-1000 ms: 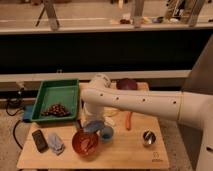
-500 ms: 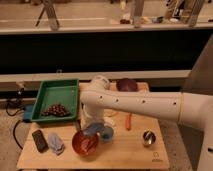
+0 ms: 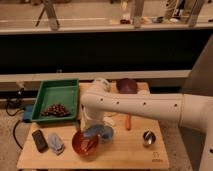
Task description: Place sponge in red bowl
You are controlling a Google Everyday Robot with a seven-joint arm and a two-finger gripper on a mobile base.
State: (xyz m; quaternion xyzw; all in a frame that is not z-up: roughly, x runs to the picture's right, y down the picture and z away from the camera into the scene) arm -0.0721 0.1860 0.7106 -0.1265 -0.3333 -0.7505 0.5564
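Tool [image 3: 90, 126] low over counter [image 3: 135, 152], at far rim of red bowl [image 3: 82, 145]. Sponge [image 3: 93, 132] directly beneath tool, overlapping bowl rim, beside blue cup [image 3: 106, 134]. Clenched or released: cannot tell. Step, likely: delivery. Next: centre sponge over bowl, let go.

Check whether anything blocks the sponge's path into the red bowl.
Nothing visible does. The sponge is at the gripper, right over the back rim of the red bowl. The blue cup stands beside the bowl, not between.
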